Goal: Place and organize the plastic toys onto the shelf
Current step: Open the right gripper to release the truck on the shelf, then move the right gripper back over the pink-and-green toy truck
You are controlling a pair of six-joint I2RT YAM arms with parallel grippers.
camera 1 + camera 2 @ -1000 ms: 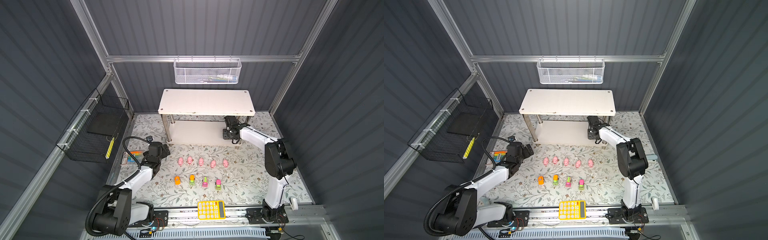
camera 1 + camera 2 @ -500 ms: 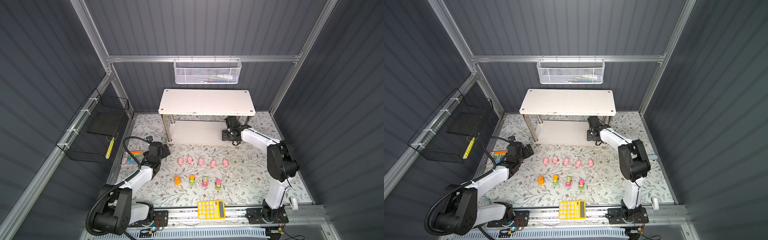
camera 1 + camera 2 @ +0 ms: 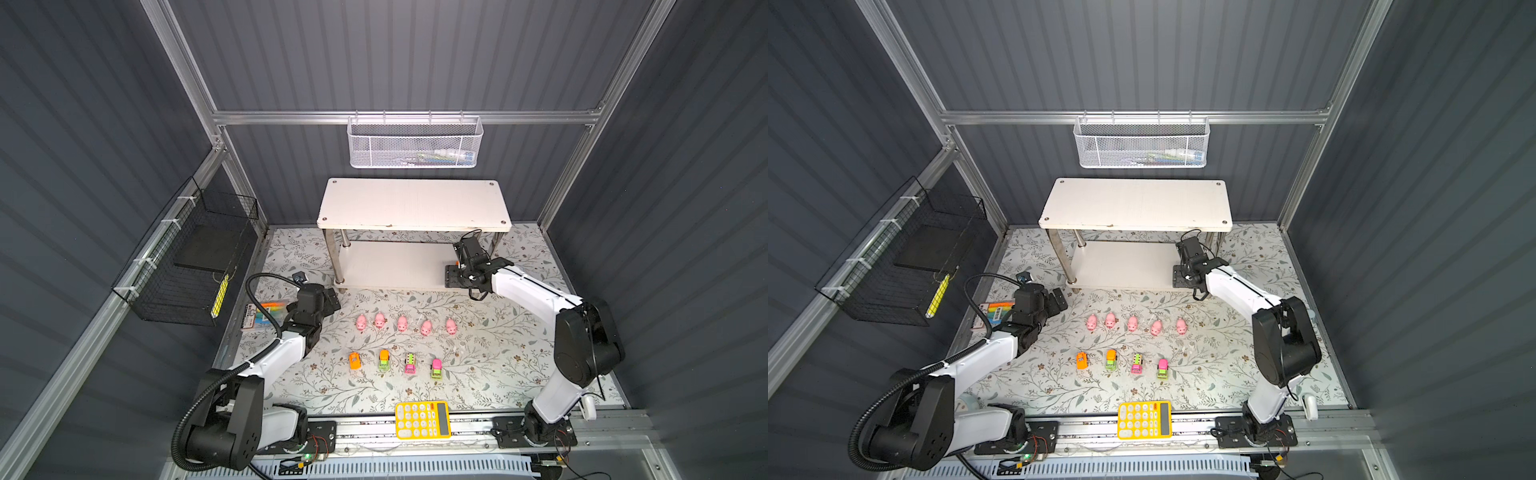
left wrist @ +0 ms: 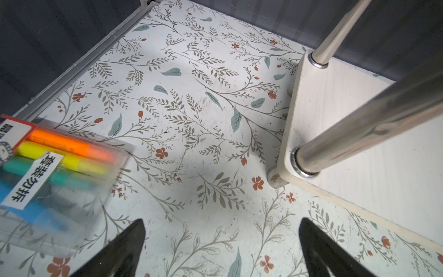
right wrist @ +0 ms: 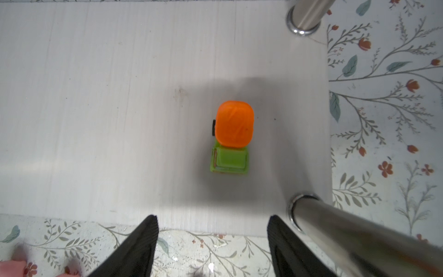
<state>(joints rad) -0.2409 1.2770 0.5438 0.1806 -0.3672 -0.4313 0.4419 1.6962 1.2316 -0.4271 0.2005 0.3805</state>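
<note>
An orange-and-green toy vehicle (image 5: 231,139) stands by itself on the lower board (image 5: 96,96) of the white shelf (image 3: 415,203), near its right-hand legs. My right gripper (image 5: 212,218) is open and empty at that board's front edge, just clear of the vehicle; in both top views it sits at the shelf's right front corner (image 3: 453,276) (image 3: 1177,276). Several pink pigs (image 3: 402,323) lie in a row on the mat, with several small vehicles (image 3: 410,363) in a row in front of them. My left gripper (image 4: 221,220) is open over bare mat, beside the shelf's left front leg (image 4: 359,124).
A marker pack (image 4: 48,167) lies on the mat close to the left gripper's outer side. A yellow calculator (image 3: 422,419) rests on the front rail. A black wire basket (image 3: 187,266) hangs on the left wall, and a white mesh basket (image 3: 415,143) hangs above the shelf.
My right gripper has opened and drawn back a little towards the front, leaving the orange-and-green vehicle on the lower board. The left arm has not moved.
</note>
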